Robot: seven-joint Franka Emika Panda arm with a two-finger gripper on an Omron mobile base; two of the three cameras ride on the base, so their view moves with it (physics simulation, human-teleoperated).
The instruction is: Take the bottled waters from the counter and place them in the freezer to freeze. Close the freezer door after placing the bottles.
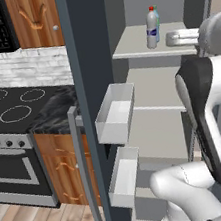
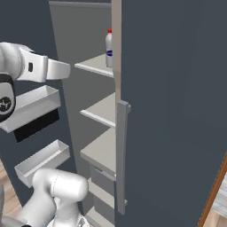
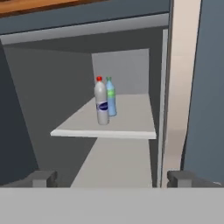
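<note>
Both bottled waters stand upright on the top shelf point(image 3: 131, 118) of the freezer point(image 1: 150, 126), close beside each other: the red-capped bottle point(image 3: 101, 103) in front, whitish with a bluish-purple label, and the green-capped bottle point(image 3: 110, 98) just behind it and partly hidden. In the left base view the pair sits near the middle of that shelf, with the gripper point(image 1: 182, 37) just to their right at shelf height. In the hand view its two dark fingertips point(image 3: 41, 178) sit far apart at the bottom corners — the jaws are spread wide and hold nothing. The freezer door point(image 1: 94, 84) stands open, its edge toward the left base camera, with two white bins point(image 1: 115, 112) on its inner side — one above the other. Left of the door lie the black marble counter point(image 1: 57, 113) and a black stovetop point(image 1: 10, 105) with white rings.
</note>
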